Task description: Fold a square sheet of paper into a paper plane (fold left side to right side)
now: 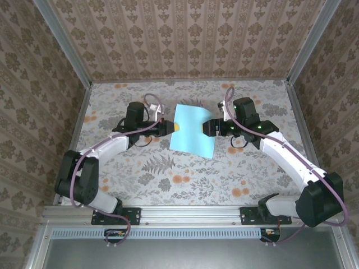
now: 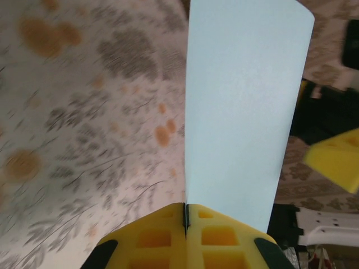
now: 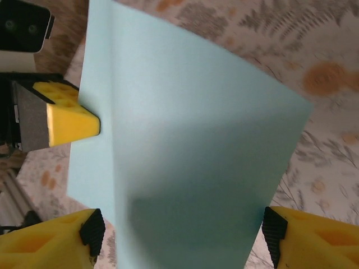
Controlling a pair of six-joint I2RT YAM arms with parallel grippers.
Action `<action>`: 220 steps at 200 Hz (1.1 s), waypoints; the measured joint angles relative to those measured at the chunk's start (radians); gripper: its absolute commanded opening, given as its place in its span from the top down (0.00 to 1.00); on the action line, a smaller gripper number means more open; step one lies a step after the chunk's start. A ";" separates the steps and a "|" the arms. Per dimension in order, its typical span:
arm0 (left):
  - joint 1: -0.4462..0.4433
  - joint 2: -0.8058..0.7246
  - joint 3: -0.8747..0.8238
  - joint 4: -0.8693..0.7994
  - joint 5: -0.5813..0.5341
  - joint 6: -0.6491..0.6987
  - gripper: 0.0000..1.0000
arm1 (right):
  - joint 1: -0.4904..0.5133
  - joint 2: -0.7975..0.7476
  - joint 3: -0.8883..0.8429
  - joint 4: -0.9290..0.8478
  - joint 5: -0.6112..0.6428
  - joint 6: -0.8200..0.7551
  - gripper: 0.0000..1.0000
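Square sheet of paper (image 1: 193,133) is held up above mid-table, spanning left to right between both arms. Left gripper (image 2: 185,216) is nearer the fold's start, with jaws together, clamped on the sheet's left edge. Right gripper (image 3: 182,238) has jaws wide apart either side of the opposite edge, gripping nothing. Floral tabletop (image 1: 168,174) lies beneath, with free room around. Wallpapered walls (image 1: 185,33) stand beyond.
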 measured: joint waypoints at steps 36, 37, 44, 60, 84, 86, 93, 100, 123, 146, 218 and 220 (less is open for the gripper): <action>0.000 0.066 -0.070 -0.009 -0.079 -0.010 1.00 | 0.000 0.024 -0.056 -0.005 0.051 0.024 0.24; 0.000 0.068 -0.073 -0.009 -0.082 -0.011 1.00 | 0.000 0.026 -0.059 -0.005 0.052 0.026 0.25; 0.000 0.076 -0.085 -0.010 -0.094 -0.011 1.00 | 0.000 0.036 -0.067 -0.003 0.057 0.037 0.29; 0.000 0.095 -0.104 -0.024 -0.122 -0.014 1.00 | 0.000 0.064 -0.090 0.013 0.062 0.063 0.41; 0.000 0.118 -0.106 -0.061 -0.159 -0.014 1.00 | 0.006 0.128 -0.110 0.048 0.061 0.119 0.64; 0.000 0.119 -0.106 -0.064 -0.161 -0.014 1.00 | 0.007 0.135 -0.110 0.050 0.061 0.120 0.66; 0.000 0.122 -0.106 -0.077 -0.171 -0.014 1.00 | 0.011 0.159 -0.111 0.062 0.061 0.136 0.70; 0.000 0.124 -0.106 -0.091 -0.180 -0.013 1.00 | 0.017 0.187 -0.111 0.074 0.061 0.149 0.74; 0.000 0.124 -0.105 -0.138 -0.203 -0.005 1.00 | 0.040 0.275 -0.110 0.103 0.060 0.195 0.82; 0.000 0.124 -0.101 -0.180 -0.219 0.002 1.00 | 0.058 0.361 -0.096 0.108 0.061 0.228 0.86; -0.007 0.107 -0.087 -0.241 -0.246 0.005 1.00 | 0.080 0.511 -0.021 0.108 0.062 0.255 0.89; -0.008 0.107 -0.086 -0.241 -0.246 0.005 1.00 | 0.080 0.513 -0.021 0.107 0.062 0.255 0.89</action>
